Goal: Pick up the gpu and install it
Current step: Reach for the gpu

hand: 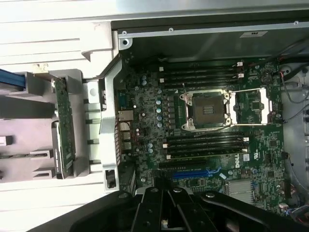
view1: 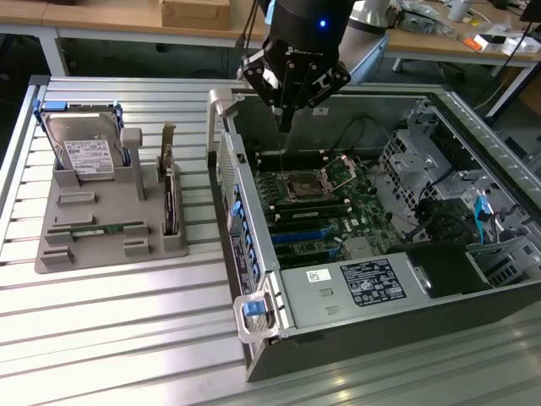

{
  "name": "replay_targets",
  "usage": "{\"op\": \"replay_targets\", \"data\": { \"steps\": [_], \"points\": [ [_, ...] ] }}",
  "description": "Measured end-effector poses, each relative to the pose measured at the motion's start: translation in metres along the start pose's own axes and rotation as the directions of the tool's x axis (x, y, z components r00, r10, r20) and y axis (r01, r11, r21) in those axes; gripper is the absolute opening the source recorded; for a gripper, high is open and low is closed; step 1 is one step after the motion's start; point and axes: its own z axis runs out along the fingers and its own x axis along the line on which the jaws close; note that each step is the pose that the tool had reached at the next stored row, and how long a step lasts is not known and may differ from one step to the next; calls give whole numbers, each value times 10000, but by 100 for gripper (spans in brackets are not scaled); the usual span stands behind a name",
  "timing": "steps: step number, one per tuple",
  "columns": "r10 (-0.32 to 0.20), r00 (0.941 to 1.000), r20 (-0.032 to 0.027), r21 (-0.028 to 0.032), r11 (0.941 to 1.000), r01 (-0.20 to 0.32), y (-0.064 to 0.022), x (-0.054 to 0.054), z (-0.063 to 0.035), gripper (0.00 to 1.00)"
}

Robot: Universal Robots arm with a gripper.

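The gpu point(view1: 169, 193) stands on edge in a slot of the grey holder point(view1: 101, 245), its tan bracket pointing up, at the exterior view's left of the open computer case point(view1: 254, 254). In the wrist view the gpu point(hand: 65, 130) appears edge-on as a thin green board. My gripper point(view1: 285, 124) hangs above the case's motherboard point(view1: 325, 199), near the CPU socket point(view1: 302, 186) and well apart from the gpu. Its fingers point(hand: 155, 205) are shut together with nothing between them. Below them lies a blue card slot point(hand: 190, 173).
A silver hard drive point(view1: 84, 154) with a white label leans in the same holder, and a narrow green memory stick point(view1: 97, 229) stands on edge in it. The case holds a power supply point(view1: 372, 283), drive cages point(view1: 414, 152) and cables. Everything rests on a ribbed metal table point(view1: 127, 338).
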Motion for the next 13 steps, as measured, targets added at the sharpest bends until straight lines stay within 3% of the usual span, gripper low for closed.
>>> {"op": "replay_targets", "data": {
  "steps": [13],
  "points": [
    [1, 10000, 0, 0, 10000, -1, -7, 94, -3, 10]
  ]
}}
